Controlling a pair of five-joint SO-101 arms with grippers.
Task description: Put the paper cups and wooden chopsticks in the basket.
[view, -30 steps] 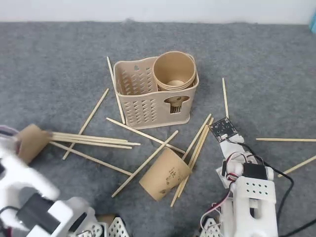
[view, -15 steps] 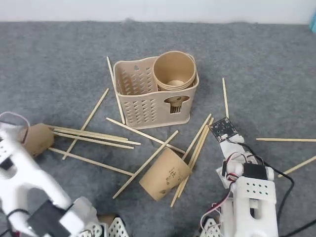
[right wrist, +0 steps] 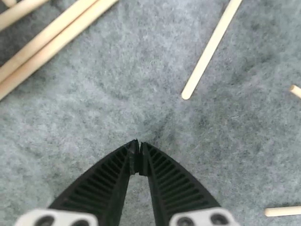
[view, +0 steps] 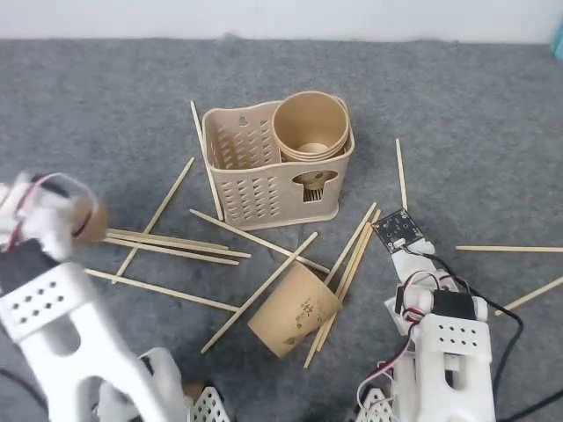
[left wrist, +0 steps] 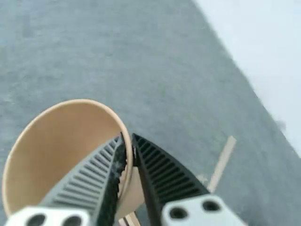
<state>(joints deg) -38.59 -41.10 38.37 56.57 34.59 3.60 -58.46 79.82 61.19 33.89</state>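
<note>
Running grey and carpeted to far edge: counter (view: 457,105); white wall (view: 264,18) behind. Mid-counter: basket (view: 255,189), stacked cups (view: 310,123) upright in one compartment. Near front, loose cup (view: 293,310) on its side among scattered chopsticks (view: 167,242). At left side, left gripper (left wrist: 128,155) clenched on rim of third cup (left wrist: 56,146). Low over carpet, right gripper (right wrist: 138,155) clenched, empty.

A grey, short-piled, felt-like carpet surface (view: 106,97) spreads out under even, soft light. Along its far edge runs a plain white wall strip (view: 281,18). A small turquoise sliver (view: 559,40) shows at one far corner.
</note>
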